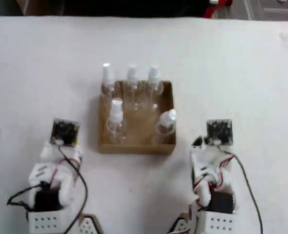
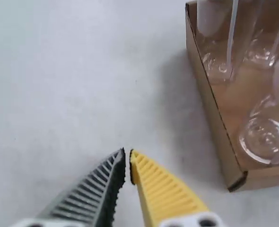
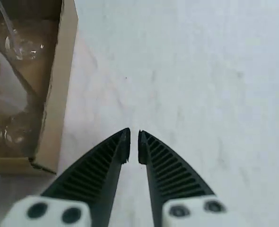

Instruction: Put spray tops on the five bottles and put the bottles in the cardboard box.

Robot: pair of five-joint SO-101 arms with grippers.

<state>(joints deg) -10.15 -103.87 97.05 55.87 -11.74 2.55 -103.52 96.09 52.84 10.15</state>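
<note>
Five clear bottles wearing white spray tops are standing inside the open brown cardboard box, which is sitting mid-table on the white table. Three are lining the far wall. Two are standing nearer, one at the left and one, appearing tilted, at the near right corner. The left gripper is hanging over bare table just left of the box's near left corner, jaws drawn almost together and gripping nothing. The right gripper is hanging just right of the box's near right corner, likewise narrowed to a slit and holding nothing. Both are keeping apart from the bottles.
</note>
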